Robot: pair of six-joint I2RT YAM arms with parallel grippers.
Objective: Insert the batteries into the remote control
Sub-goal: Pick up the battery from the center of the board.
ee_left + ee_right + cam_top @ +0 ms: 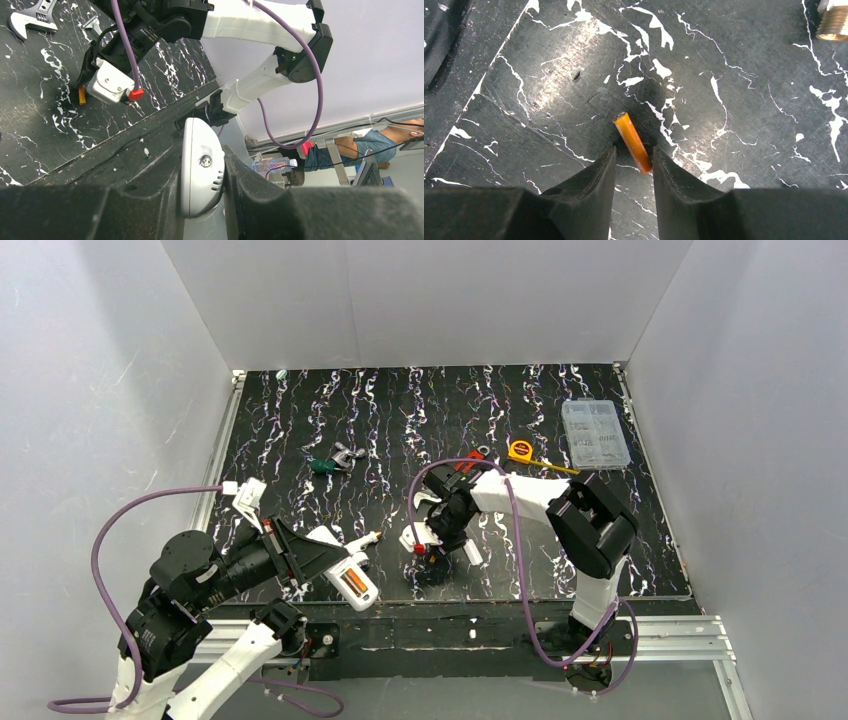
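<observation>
- Left gripper (201, 167): closed tight on the remote control (363, 593). The left wrist view shows the handset's rounded white end clamped between the two dark fingers.
- Remote control: held off the tabletop (560, 540) near its front edge, left of centre, with the back turned up towards the overhead camera. The free end points towards the right arm.
- Seated battery (351, 584): an orange cell lying in the recess on the upturned back of the remote control.
- Green-handled tool (335, 462): silver head, lying on the tabletop beyond the remote control, well apart from it.
- Right gripper (634, 152): lowered to the tabletop just right of the remote control, fingers partly open and holding nothing. Its two fingertips stand either side of the loose battery's near end.
- Loose battery (631, 140): a thin orange cell lying flat and slantwise on the tabletop. Its near end sits between the right gripper's fingertips, against one finger and clear of the other. Its far end points away from the gripper.
- Yellow tape measure (521, 451): on the tabletop beyond the right arm.
- Clear compartment box (595, 433): at the far right of the tabletop, just beside the tape measure.
</observation>
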